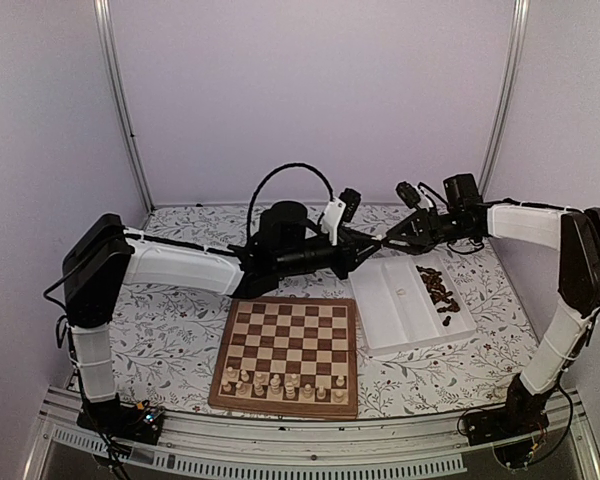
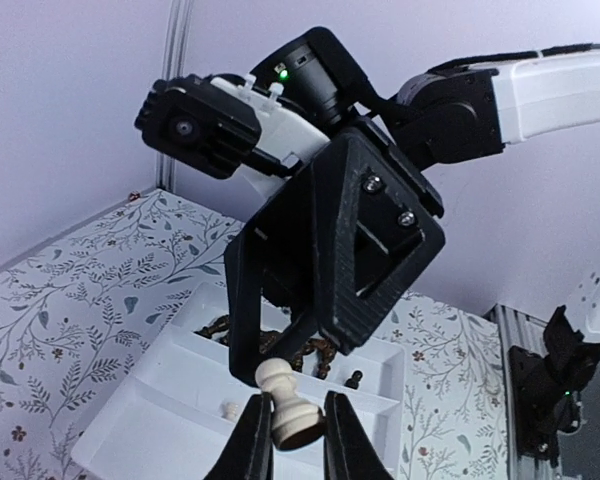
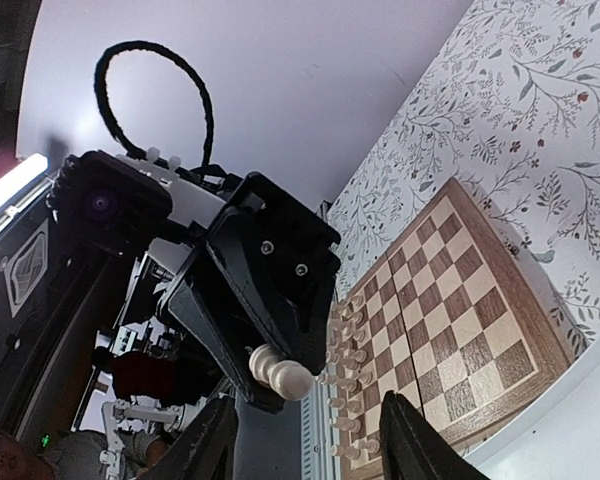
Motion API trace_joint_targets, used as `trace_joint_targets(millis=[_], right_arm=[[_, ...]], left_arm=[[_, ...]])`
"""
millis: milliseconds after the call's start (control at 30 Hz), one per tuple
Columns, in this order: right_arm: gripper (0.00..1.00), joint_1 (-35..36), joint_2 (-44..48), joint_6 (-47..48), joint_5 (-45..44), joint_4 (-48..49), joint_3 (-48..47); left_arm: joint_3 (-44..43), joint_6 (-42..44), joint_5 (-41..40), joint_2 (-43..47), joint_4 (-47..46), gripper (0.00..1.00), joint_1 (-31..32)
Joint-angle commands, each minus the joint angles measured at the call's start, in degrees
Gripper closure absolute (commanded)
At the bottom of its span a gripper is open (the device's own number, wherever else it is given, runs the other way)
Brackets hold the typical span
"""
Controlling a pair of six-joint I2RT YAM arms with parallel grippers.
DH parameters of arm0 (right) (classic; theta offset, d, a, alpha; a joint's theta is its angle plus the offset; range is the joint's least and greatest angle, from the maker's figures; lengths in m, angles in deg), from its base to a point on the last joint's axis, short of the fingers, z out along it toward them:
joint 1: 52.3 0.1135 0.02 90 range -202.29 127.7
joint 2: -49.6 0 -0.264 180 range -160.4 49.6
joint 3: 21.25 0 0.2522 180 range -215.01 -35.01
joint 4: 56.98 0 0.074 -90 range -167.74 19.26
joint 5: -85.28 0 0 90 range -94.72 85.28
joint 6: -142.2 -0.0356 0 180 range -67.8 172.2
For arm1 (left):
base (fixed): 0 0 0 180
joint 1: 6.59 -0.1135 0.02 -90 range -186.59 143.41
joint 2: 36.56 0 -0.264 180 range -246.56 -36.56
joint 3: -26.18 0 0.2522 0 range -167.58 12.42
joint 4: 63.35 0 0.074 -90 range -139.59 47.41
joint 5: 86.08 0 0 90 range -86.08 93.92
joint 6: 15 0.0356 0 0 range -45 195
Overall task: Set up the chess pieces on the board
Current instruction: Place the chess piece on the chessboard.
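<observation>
My left gripper [image 1: 363, 250] [image 2: 292, 442] is shut on a cream pawn [image 2: 288, 408], held in the air over the far end of the white tray [image 1: 380, 310]. My right gripper [image 1: 387, 242] [image 3: 315, 440] is open. It faces the left gripper tip to tip, and the pawn [image 3: 280, 372] sits just ahead of its spread fingers. The board [image 1: 292, 340] [image 3: 460, 330] lies in front of the left arm. Cream pieces [image 1: 280, 384] [image 3: 345, 345] stand on its two near rows. Dark pieces [image 1: 438, 288] [image 2: 242, 330] lie heaped in the tray's right compartment.
One small cream piece [image 2: 230, 408] lies in the tray's middle compartment, and one dark piece [image 2: 353, 379] lies apart in the right one. The table has a floral cloth [image 1: 170, 330]. Purple walls with metal posts [image 1: 120, 100] close in the back and sides.
</observation>
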Motion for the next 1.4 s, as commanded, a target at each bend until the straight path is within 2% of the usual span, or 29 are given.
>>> trace_joint_targets(millis=[0, 133, 267, 333, 500, 667, 800, 967, 1033, 1100, 1167, 1233, 1367], right_arm=[[0.48, 2.02, 1.94, -13.1, 5.32, 12.63, 3.53], [0.54, 2.42, 1.83, -14.85, 6.58, 13.88, 4.02], [0.63, 2.79, 1.29, -15.72, 7.45, 15.09, 4.3], [0.71, 2.93, 1.24, -16.22, 7.81, 16.02, 4.59], [0.75, 2.92, 1.7, -17.62, 8.48, 17.27, 5.68], [0.86, 2.86, 2.2, -17.34, 8.62, 18.72, 5.84], [0.93, 2.93, 2.06, -16.4, 8.56, 18.77, 4.48], [0.94, 2.17, 2.42, -13.6, 6.38, 17.91, 2.86], [0.95, 1.59, 2.55, -10.65, 4.24, 12.36, 0.89], [0.95, 1.63, 2.18, -0.43, -0.94, -2.53, -3.89], [0.95, 2.54, 1.5, 14.92, -8.06, -13.17, -8.61], [0.95, 3.76, 1.24, 22.61, -13.96, -17.49, -10.95], [0.95, 7.15, 3.07, 28.63, -22.88, -17.55, -8.89]], left_arm=[[-2.37, 14.8, -10.26, 2.85, 5.24, 0.89, 3.24], [-3.93, 21.36, -13.78, 2.97, 8.37, 0.89, 4.85], [-4.06, 22.31, -15.23, 3.21, 8.82, 0.89, 5.3], [-4.42, 22.57, -16.34, 2.91, 9.39, 0.89, 5.51], [-4.61, 23.35, -19.54, 2.81, 10.07, 0.89, 6.27], [-5.05, 23.98, -20.34, 2.19, 11.18, 0.88, 6.57], [-4.98, 24.21, -21.14, 2.24, 11.6, 0.79, 6.84], [-3.77, 24.23, -23.61, 3.98, 12.45, 0.58, 7.03], [-2.65, 24.31, -23.6, 5.95, 14.06, 0.53, 7.03], [-1.14, 24.32, -23.63, 8.73, 16.21, 0.51, 6.96], [0.85, 24.17, -23.79, 11.89, 18.51, 0.48, 6.44], [2.08, 23.24, -23.53, 15.56, 21.36, 0.47, 5.29], [2.53, 19.6, -21.28, 20.36, 28.87, 0.45, 0.54]])
